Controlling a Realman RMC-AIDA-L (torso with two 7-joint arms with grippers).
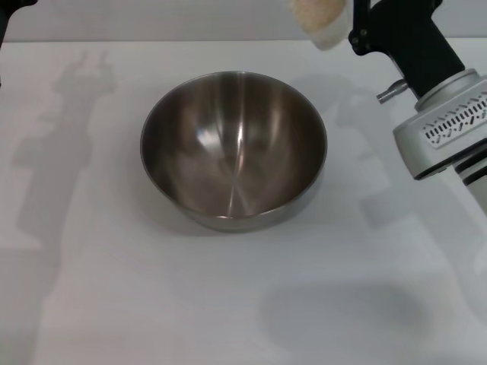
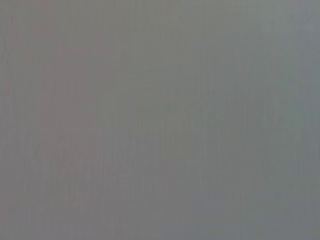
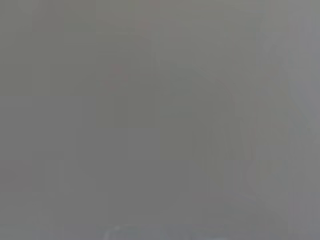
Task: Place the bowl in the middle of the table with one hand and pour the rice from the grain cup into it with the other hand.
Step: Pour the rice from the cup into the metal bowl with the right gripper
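Note:
The bowl (image 1: 233, 148) is a large stainless-steel bowl standing upright and empty in the middle of the white table (image 1: 152, 304). My right gripper (image 1: 352, 24) is raised at the far right, beyond the bowl's rim, and is shut on the grain cup (image 1: 323, 23). The cup is cut off by the top edge of the head view, and pale rice (image 1: 313, 11) shows inside it. No rice lies in the bowl. Of my left arm only a dark sliver (image 1: 11, 4) shows at the far left corner. Both wrist views show only plain grey.
The right arm's black wrist and grey housing (image 1: 445, 125) hang over the table's right side. Shadows of both arms fall on the table left and right of the bowl.

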